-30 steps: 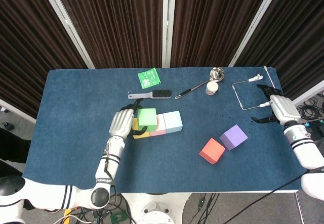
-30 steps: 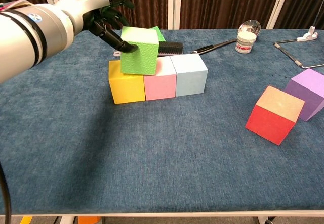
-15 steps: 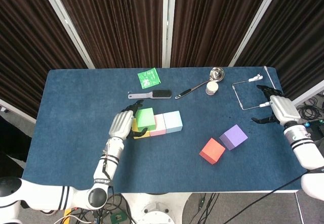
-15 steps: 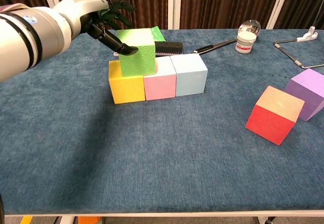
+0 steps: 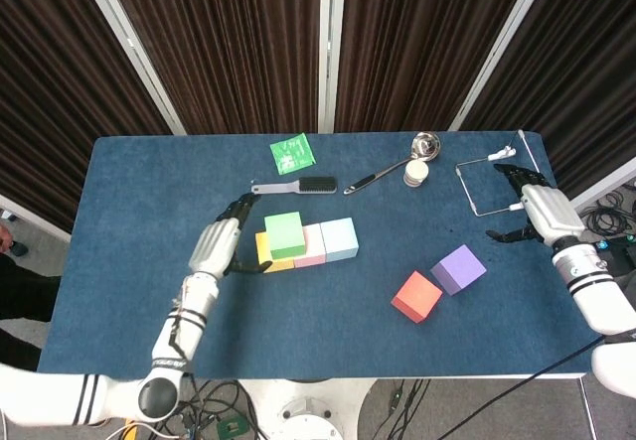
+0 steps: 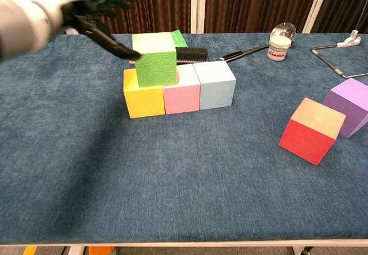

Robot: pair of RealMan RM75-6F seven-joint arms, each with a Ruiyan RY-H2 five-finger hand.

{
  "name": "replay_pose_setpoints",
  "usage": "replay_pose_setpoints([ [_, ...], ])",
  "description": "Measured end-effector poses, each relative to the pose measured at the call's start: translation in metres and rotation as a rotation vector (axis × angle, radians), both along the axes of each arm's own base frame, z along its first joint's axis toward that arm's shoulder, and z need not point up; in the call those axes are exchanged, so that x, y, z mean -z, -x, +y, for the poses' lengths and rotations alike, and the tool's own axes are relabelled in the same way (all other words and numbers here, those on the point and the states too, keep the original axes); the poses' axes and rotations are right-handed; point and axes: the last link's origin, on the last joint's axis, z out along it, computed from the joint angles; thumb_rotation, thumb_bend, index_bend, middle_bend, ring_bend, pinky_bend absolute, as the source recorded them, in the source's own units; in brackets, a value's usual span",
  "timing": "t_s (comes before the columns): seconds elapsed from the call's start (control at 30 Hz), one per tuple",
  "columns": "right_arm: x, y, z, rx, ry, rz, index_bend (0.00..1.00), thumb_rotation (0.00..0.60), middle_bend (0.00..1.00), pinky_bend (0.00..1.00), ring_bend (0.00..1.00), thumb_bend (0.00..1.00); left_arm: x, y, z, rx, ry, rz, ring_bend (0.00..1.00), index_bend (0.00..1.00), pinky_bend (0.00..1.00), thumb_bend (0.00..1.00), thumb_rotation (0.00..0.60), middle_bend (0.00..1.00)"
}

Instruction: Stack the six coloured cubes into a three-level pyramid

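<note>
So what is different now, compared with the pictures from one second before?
The left hand let go of the green cube and drew back to the left, fingers apart. The cube now rests level across the yellow cube and pink cube. The other cubes stayed put, and the right hand moved slightly.

head view: high above, looks steeply down on the whole tabletop (image 5: 149, 192), curtains behind | chest view: low, near the front edge, faces across the tabletop (image 6: 172, 197) toward the curtains, close to the cubes | shared: green cube (image 5: 284, 234) (image 6: 154, 59) on the row, red cube (image 5: 416, 296) (image 6: 311, 130), brush, ladle
</note>
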Motion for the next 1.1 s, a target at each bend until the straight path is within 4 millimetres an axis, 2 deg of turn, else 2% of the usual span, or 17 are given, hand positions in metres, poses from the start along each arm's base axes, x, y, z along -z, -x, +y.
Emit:
replay_pose_setpoints([
  [0.13,0.006,-0.028,0.004,-0.053,-0.027,-0.028,0.00,0.600,0.07,0.00,0.00,0.05,-0.034,0.037,-0.005,-0.070,-0.041,0.001,0.00,0.04,0.12,0.15,0.600,0.00],
  [0.27,0.022,-0.073,0.000,-0.148,-0.078,-0.043,0.00,0.600,0.07,0.00,0.00,0.03,-0.066,0.078,-0.014,-0.136,-0.103,-0.032,0.00,0.04,0.12,0.15,0.600,0.00],
  [0.33,0.029,-0.092,-0.007,-0.190,-0.097,-0.045,0.00,0.600,0.08,0.00,0.00,0.02,-0.074,0.093,-0.019,-0.144,-0.134,-0.055,0.00,0.04,0.12,0.15,0.600,0.00],
  [0.47,0.058,-0.134,-0.023,-0.263,-0.176,-0.054,0.00,0.600,0.08,0.00,0.00,0.02,-0.091,0.133,-0.028,-0.141,-0.237,-0.007,0.00,0.04,0.12,0.15,0.600,0.00],
  [0.67,0.107,-0.186,-0.042,-0.357,-0.304,-0.018,0.00,0.600,0.08,0.00,0.00,0.01,-0.104,0.194,-0.038,-0.197,-0.340,0.081,0.00,0.04,0.12,0.15,0.600,0.00],
  [0.87,0.146,-0.227,-0.046,-0.448,-0.387,0.004,0.00,0.600,0.07,0.00,0.00,0.00,-0.102,0.226,-0.051,-0.249,-0.352,0.054,0.00,0.04,0.12,0.15,0.600,0.00],
  [1.1,0.170,-0.249,-0.053,-0.493,-0.429,0.049,0.00,0.600,0.08,0.00,0.00,0.00,-0.102,0.237,-0.060,-0.302,-0.350,0.041,0.00,0.04,0.11,0.15,0.600,0.00],
])
